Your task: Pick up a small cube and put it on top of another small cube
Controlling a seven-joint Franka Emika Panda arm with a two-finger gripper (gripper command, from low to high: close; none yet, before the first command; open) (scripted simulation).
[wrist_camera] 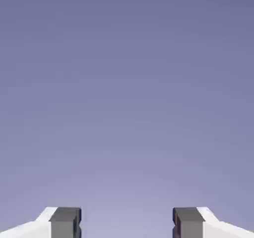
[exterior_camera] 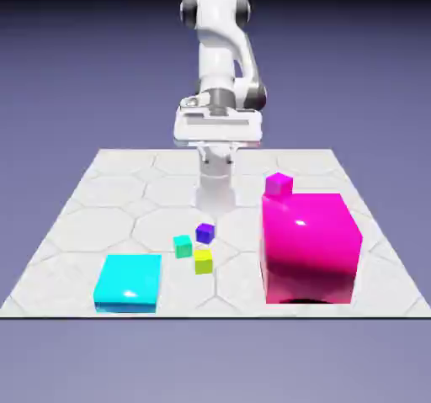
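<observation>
The yellow cube (exterior_camera: 203,262) has flat, bright faces and sits low on the counter (exterior_camera: 109,209). The blue cube (exterior_camera: 205,233), deep violet-blue, lies near it at twelve o'clock; the teal cube (exterior_camera: 183,246), green-tinged, is close by at ten. Farther out, the cyan block (exterior_camera: 129,282), glossy and low, is at eight o'clock, and the big magenta block (exterior_camera: 310,248) at three. The small magenta cube (exterior_camera: 279,184) shows at two. The claw (wrist_camera: 127,223) hangs high at twelve, its fingers apart with nothing between.
</observation>
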